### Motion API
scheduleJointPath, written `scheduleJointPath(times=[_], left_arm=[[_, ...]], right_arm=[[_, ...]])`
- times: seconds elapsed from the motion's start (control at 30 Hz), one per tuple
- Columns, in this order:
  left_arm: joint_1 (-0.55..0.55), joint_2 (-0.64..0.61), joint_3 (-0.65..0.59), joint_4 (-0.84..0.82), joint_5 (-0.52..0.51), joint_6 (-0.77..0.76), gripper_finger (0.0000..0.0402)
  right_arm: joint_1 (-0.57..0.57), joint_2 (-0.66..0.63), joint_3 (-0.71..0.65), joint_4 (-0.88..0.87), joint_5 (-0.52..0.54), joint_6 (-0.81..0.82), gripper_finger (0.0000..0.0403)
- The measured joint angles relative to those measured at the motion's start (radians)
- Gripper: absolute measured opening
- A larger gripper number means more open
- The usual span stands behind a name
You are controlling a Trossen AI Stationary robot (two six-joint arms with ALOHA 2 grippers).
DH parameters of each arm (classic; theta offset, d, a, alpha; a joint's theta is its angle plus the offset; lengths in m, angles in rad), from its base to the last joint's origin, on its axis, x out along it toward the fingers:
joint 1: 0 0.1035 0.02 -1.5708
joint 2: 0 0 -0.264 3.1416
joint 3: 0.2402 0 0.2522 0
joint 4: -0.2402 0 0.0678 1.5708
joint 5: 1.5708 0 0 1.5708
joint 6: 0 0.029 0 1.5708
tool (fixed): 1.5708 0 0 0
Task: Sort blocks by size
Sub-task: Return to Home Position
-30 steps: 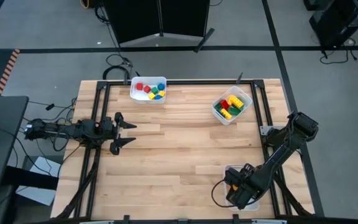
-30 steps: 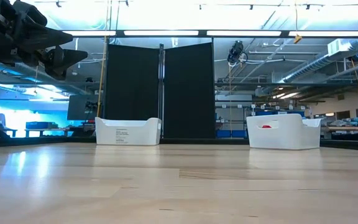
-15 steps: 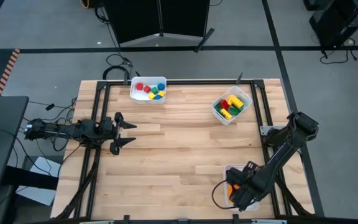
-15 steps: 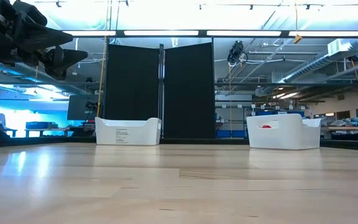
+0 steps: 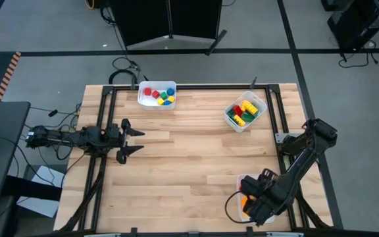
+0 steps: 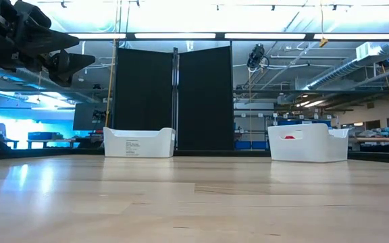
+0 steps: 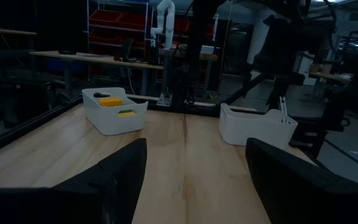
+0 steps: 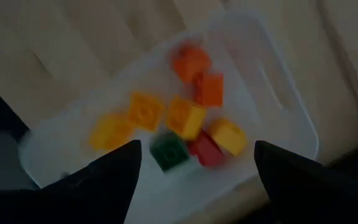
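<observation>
Small plastic toy blocks (image 8: pixel 185 124), orange, yellow, red and green, lay in the white plastic bin (image 8: pixel 272 87) at the wooden table's (image 5: pixel 189 164) near right edge. The right tool (image 8: pixel 196 144) hung just above them, fingers apart, empty; the left tool (image 5: pixel 137 141) waited apart at the left. A low retreat could snag the rim and spill the bin.

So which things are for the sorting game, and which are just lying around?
For the job: blocks in the white bins; open right gripper above the bottom bin; open left gripper waiting at the table's left.
Lying about: black screen, floor cables.
</observation>
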Motion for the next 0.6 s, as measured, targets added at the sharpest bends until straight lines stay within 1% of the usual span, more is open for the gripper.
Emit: scheduleJointPath(times=[0.07,0.17,0.33,0.47,0.53,0.6], left_arm=[[0.0,0.0,0.0,0.0,0.0,0.0,0.0282],[0.0,0.0,0.0,0.0,0.0,0.0,0.0282],[0.0,0.0,0.0,0.0,0.0,0.0,0.0282],[0.0,0.0,0.0,0.0,0.0,0.0,0.0282],[0.0,0.0,0.0,0.0,0.0,0.0,0.0282],[0.0,0.0,0.0,0.0,0.0,0.0,0.0282]], right_arm=[[-0.001,0.0,0.023,0.003,0.054,0.01,0.0324],[-0.013,0.0,0.071,0.018,0.099,-0.005,0.0327],[-0.067,0.0,0.145,0.04,0.21,-0.054,0.0326],[-0.151,0.0,0.182,0.056,0.336,-0.128,0.0323],[-0.217,0.0,0.184,0.098,0.361,-0.208,0.0323],[-0.287,0.0,0.181,0.166,0.362,-0.321,0.0323]])
